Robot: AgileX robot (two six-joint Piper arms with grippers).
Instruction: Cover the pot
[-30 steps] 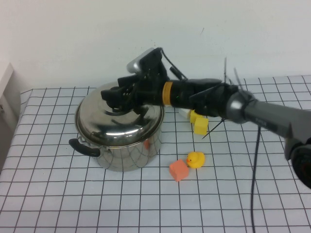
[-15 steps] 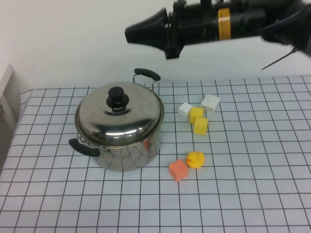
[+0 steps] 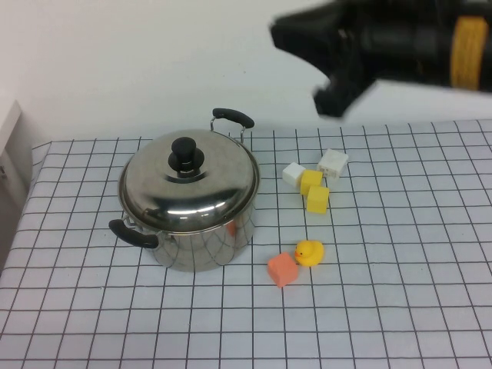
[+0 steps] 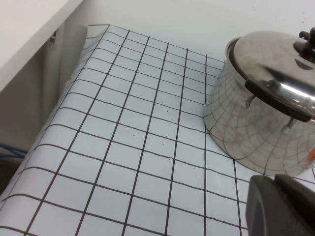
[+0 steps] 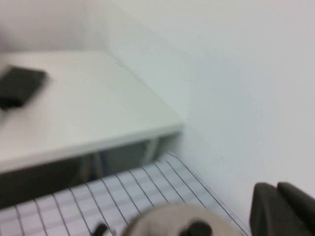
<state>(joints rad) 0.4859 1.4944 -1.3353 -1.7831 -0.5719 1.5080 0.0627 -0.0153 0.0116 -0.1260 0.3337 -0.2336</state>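
Note:
The steel pot with two black side handles stands left of centre on the checked cloth. The domed steel lid with its black knob sits squarely on it. My right gripper is raised high above the table at the top right, well clear of the lid, fingers together and empty; in the right wrist view the lid shows blurred far below. My left gripper is outside the high view; it sits in front of the pot, fingers together and empty.
Two white blocks, two yellow blocks, a yellow duck and an orange block lie right of the pot. A white shelf edge stands at the far left, beyond the cloth edge.
My right gripper let go of the lid knob, rose off the pot and swung up and to the right. The lid stays on the pot.

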